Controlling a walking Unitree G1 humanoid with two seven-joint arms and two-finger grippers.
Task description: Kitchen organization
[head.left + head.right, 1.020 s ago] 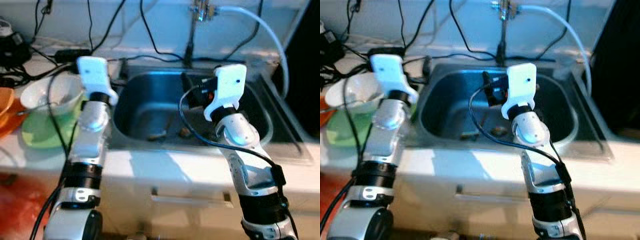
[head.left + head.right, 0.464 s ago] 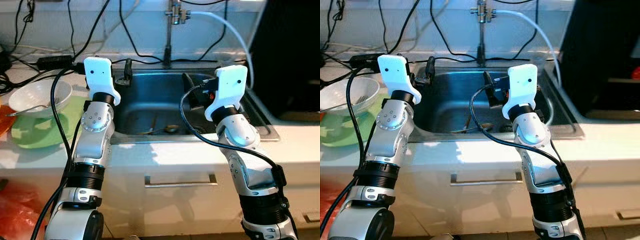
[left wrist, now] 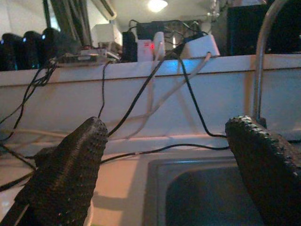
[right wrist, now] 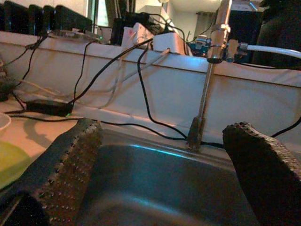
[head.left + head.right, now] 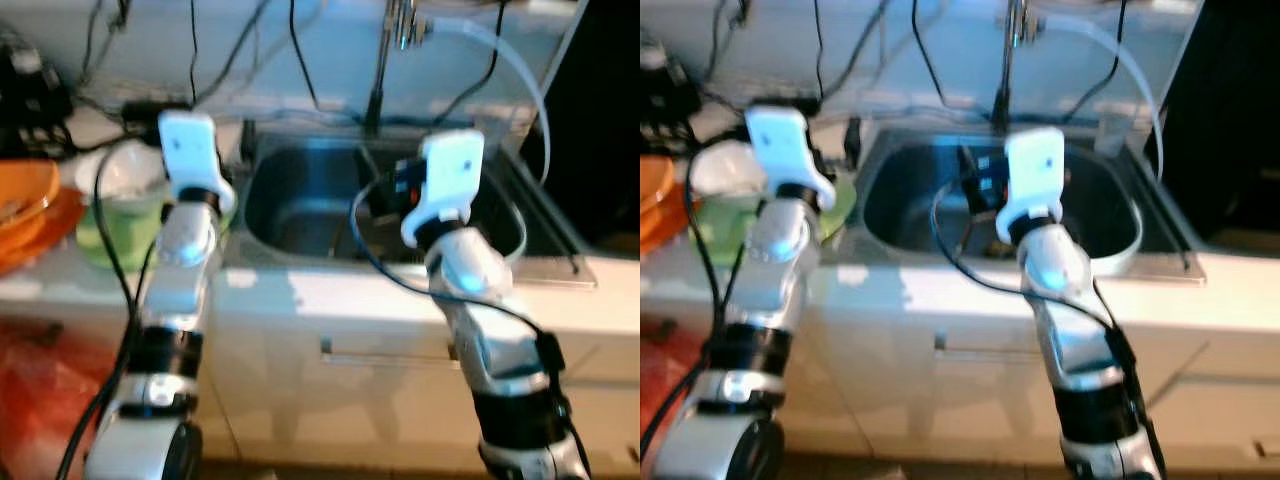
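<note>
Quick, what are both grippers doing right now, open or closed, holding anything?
Left gripper: open, empty, at the sink's left edge.
Right gripper: open, empty, over the sink.

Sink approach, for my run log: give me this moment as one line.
stage: facing sink | left gripper: open, at sink's left rim | right gripper: open, over basin | held: nothing | white bowl on green plate

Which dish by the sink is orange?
The orange dish at the counter's far left edge. The bowl is white, and the plate under it is green.
</note>
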